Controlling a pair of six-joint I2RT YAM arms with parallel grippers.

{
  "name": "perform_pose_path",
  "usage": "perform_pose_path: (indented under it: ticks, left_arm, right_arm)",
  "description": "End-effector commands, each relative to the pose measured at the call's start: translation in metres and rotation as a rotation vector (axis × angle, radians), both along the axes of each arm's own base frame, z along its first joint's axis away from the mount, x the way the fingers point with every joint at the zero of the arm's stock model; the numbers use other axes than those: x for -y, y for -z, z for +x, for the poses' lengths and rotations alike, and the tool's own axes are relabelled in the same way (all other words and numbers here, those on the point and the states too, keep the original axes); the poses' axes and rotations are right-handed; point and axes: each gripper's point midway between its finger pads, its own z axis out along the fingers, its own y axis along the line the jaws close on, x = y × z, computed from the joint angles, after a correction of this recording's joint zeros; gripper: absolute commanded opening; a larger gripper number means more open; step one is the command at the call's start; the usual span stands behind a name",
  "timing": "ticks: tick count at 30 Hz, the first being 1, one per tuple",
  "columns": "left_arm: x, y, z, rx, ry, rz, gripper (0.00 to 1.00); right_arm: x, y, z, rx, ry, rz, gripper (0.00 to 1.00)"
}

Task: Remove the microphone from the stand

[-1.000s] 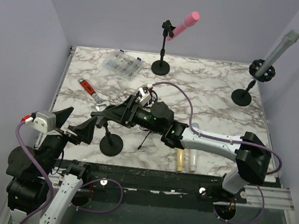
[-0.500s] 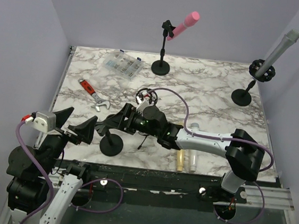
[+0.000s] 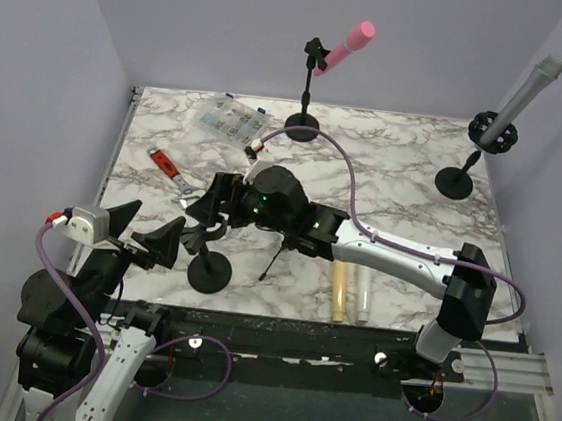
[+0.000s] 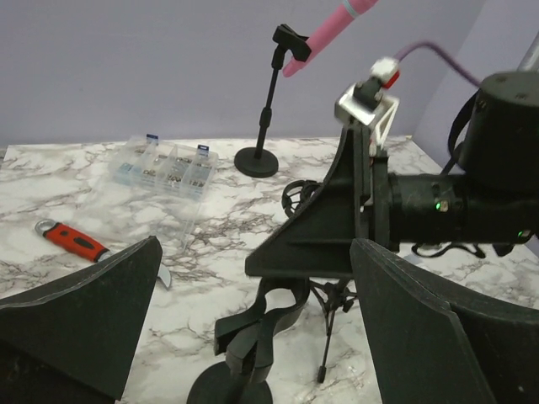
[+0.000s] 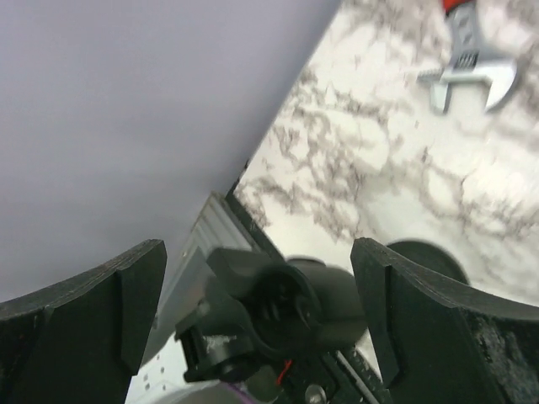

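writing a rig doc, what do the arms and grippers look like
The left arm and right arm pair black joint housings with white links, each trailing a purple cable. The left gripper and right gripper have broad matte black wedge fingers; white camera boxes top the wrists.

The right arm [image 3: 397, 258] stretches leftward across the marble tabletop [image 3: 418, 155], and the right hand [image 3: 200, 212] is just above the clip of a near stand [image 3: 209, 271] that has a round black base. The left hand [image 3: 157, 220], fingers spread, hangs just left of that stand. At the back a pink microphone [image 3: 345, 44] sits tilted in a tall stand [image 3: 306, 93]. A grey microphone [image 3: 525, 90] rests in a second stand [image 3: 457, 181] at the right. A clear parts box [image 3: 228, 122], a red-handled wrench [image 3: 174, 173] and two pale tubes [image 3: 348, 300] lie on the tabletop.
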Motion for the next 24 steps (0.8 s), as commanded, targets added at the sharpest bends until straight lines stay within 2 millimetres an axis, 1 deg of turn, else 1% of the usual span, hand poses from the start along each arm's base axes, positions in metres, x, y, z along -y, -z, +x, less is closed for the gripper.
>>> perform_pose_path:
  ticks: [1,3,5,7,9,10,12,14,16,17,19,20,21,22,24]
  left_arm:
    - [0.004,0.003,0.009,-0.013,0.012,-0.005,0.98]
    - [0.004,0.005,0.01,-0.015,0.008,-0.002,0.98]
    - [0.003,0.007,0.014,-0.016,0.001,-0.001,0.98]
    - [0.004,0.008,0.018,-0.012,0.002,0.0,0.98]
    - [0.006,0.009,0.023,-0.017,0.007,0.001,0.98]
    - [0.008,0.009,0.025,-0.019,0.012,-0.001,0.98]
    - [0.011,0.009,0.027,-0.022,0.026,-0.008,0.98]
    - [0.015,0.009,0.029,-0.025,0.045,-0.017,0.98]
    - [0.018,0.007,0.028,-0.028,0.064,-0.027,0.98]
    - [0.02,0.006,0.028,-0.031,0.073,-0.035,0.98]
    - [0.024,0.005,0.028,-0.037,0.093,-0.047,0.98]
    - [0.025,0.005,0.028,-0.04,0.101,-0.054,0.98]
    - [0.027,0.004,0.028,-0.042,0.111,-0.061,0.98]
    - [0.028,0.005,0.028,-0.043,0.117,-0.066,0.98]
    - [0.03,0.005,0.027,-0.047,0.126,-0.075,0.98]
  right_arm:
    - [0.028,-0.05,0.035,0.207,0.131,-0.105,1.0]
    - [0.053,-0.061,0.057,0.261,0.247,-0.145,1.0]
    - [0.088,-0.078,0.084,0.358,0.429,-0.174,1.0]
    - [0.13,-0.109,0.113,0.482,0.659,-0.169,0.99]
    - [0.173,-0.132,0.139,0.547,0.862,-0.148,0.97]
    - [0.193,-0.138,0.155,0.554,0.938,-0.132,0.97]
    - [0.227,-0.147,0.189,0.554,1.053,-0.083,0.96]
    - [0.25,-0.152,0.22,0.57,1.127,-0.042,0.96]
    - [0.265,-0.163,0.245,0.653,1.174,-0.01,0.99]
    - [0.268,-0.166,0.256,0.694,1.194,-0.01,1.0]
    - [0.279,-0.171,0.278,0.777,1.242,-0.026,1.0]
    - [0.282,-0.169,0.291,0.788,1.264,-0.035,1.0]
    - [0.287,-0.171,0.304,0.794,1.274,-0.033,1.0]
    - [0.284,-0.168,0.318,0.797,1.258,-0.034,1.0]
    - [0.28,-0.169,0.339,0.81,1.224,-0.013,1.0]
